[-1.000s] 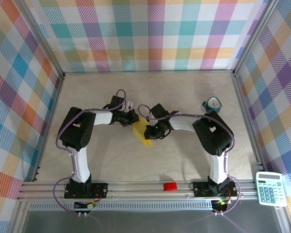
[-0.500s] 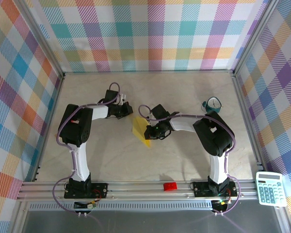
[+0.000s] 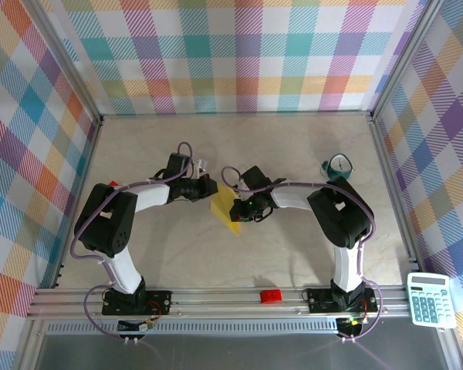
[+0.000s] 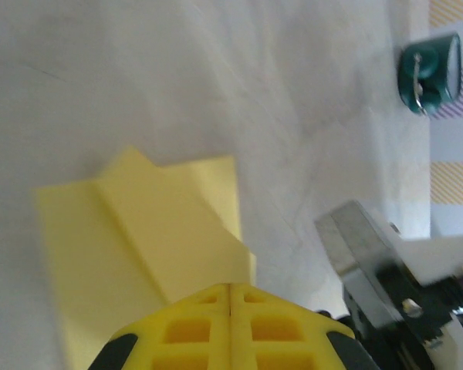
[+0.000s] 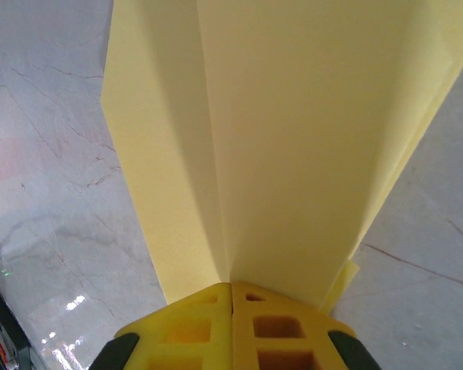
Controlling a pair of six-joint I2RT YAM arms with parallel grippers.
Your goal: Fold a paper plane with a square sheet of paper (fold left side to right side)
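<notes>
Roughly at the middle of the tabletop (image 3: 293, 146) lies the square sheet of paper (image 3: 224, 210), already folded to a narrow yellow strip of several layers. Its long axis goes from the far side toward the near edge, leaning a little to the right at the near end.

The right gripper (image 3: 242, 210) is at the right long side of the strip. Its jaws are pressed together on the paper, and in the right wrist view the layers come out directly from between them.

The left gripper (image 3: 207, 187) stands at the far left corner of the strip, its jaws also closed with no gap. Its wrist view shows the paper reaching up to its tip, but whether it pinches the edge or only touches it cannot be told.

So the strip lies between both tools. For a left-to-right fold, the left arm is probably the one to carry the left flap across the long axis, while the right one holds.
</notes>
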